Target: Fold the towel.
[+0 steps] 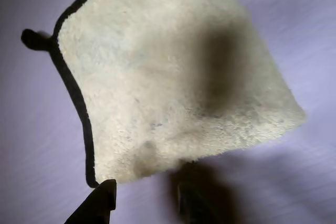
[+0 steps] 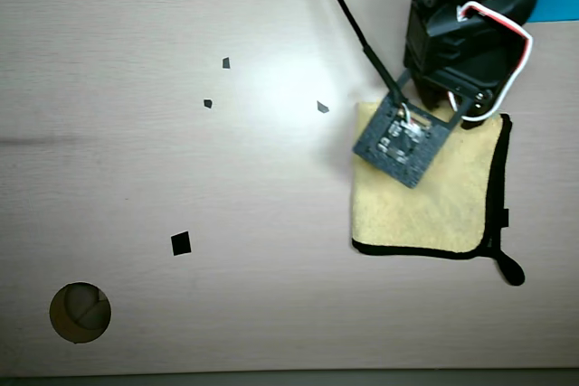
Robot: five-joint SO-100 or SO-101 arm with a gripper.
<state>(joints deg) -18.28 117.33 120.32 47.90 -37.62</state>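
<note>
The towel (image 2: pixel 434 201) is a pale yellow fuzzy cloth with black edging, lying flat at the right of the wooden table in the overhead view. Its black loop tab (image 2: pixel 511 270) sticks out at the lower right corner. The arm (image 2: pixel 457 38) and its camera board (image 2: pixel 404 139) hang over the towel's upper left part and hide the fingers there. In the wrist view the towel (image 1: pixel 168 77) fills most of the frame, with its loop tab (image 1: pixel 32 39) at the upper left. My gripper (image 1: pixel 147 203) is above the towel's upper part, mostly closed, with nothing between its fingers.
Small black marks (image 2: pixel 181 243) dot the wooden table (image 2: pixel 136 133). A round hole (image 2: pixel 80 312) sits at the lower left. A black cable (image 2: pixel 348 20) runs from the top edge to the camera board. A blue sheet (image 2: pixel 554 15) shows at the top right.
</note>
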